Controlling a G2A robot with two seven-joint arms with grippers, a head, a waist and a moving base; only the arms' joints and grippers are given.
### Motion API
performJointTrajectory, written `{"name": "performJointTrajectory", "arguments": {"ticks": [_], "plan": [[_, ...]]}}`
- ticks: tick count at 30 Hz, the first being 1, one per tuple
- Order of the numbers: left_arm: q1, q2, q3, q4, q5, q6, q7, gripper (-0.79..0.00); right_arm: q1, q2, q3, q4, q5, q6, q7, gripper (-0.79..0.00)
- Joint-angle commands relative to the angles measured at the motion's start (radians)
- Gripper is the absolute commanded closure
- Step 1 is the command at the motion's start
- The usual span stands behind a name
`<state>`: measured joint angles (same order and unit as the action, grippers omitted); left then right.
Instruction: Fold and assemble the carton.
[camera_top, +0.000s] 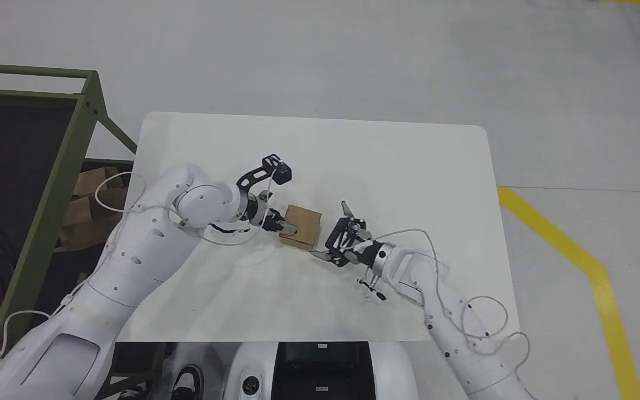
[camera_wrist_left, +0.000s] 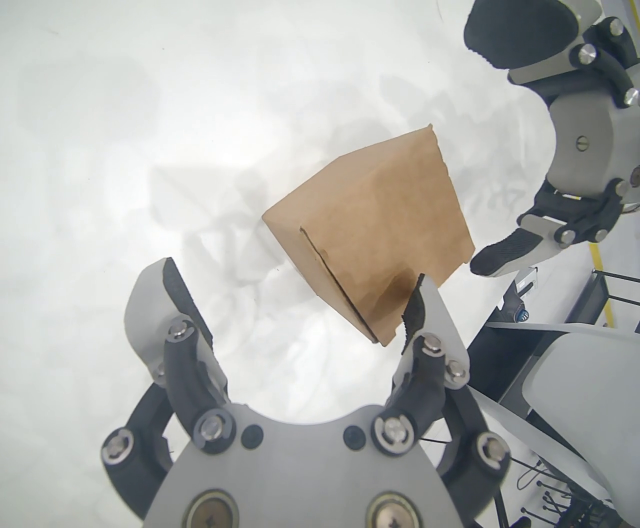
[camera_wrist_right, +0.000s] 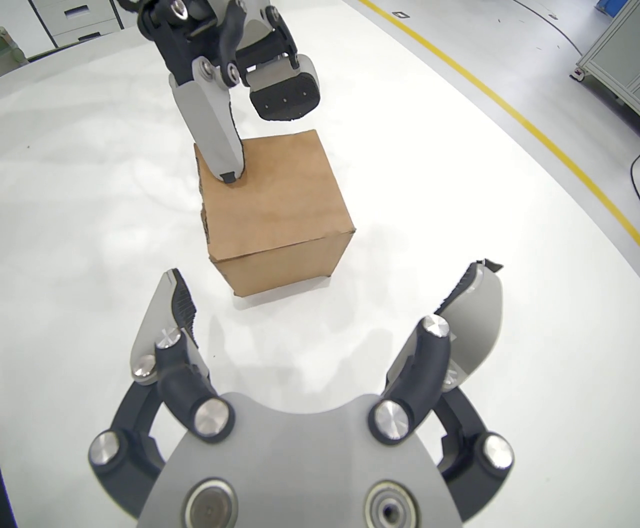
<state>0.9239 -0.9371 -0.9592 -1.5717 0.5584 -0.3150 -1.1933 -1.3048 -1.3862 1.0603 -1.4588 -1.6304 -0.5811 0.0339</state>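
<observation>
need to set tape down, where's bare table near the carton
Free: the far strip of the white table beyond the brown cardboard carton, and its right end past the right gripper. Crowded: the middle, where the left gripper touches the carton and the right one sits close.

You have a white table (camera_top: 400, 150) with rounded corners, standing on a pale grey floor (camera_top: 300, 50). To its right, a yellow line (camera_top: 555, 232) runs aslant across the floor and then bends. To the table's left you'll see a green frame (camera_top: 45, 72) around a dark panel (camera_top: 35, 140). Brown cardboard (camera_top: 80, 215) lies just beside that frame, near the table's left edge. In the right wrist view, a grey drawer cabinet (camera_wrist_right: 82, 20) stands beyond the table, and a metal frame (camera_wrist_right: 607, 60) stands past the yellow line.
</observation>
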Motion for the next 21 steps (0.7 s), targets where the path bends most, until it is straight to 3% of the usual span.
{"name": "performJointTrajectory", "arguments": {"ticks": [1, 9, 21], "plan": [[-0.004, -0.002, 0.006, 0.002, 0.002, 0.002, -0.001, -0.742, 0.024, -0.005, -0.024, 0.035, 0.002, 0.011, -0.01, -0.785], [-0.013, -0.005, 0.015, 0.009, 0.003, 0.006, -0.006, -0.751, 0.107, -0.02, -0.098, 0.132, 0.001, 0.011, -0.048, -0.785], [-0.016, -0.006, 0.022, 0.009, 0.005, 0.001, -0.006, -0.745, 0.202, -0.017, -0.134, 0.257, -0.024, -0.097, -0.208, -0.785]]}}
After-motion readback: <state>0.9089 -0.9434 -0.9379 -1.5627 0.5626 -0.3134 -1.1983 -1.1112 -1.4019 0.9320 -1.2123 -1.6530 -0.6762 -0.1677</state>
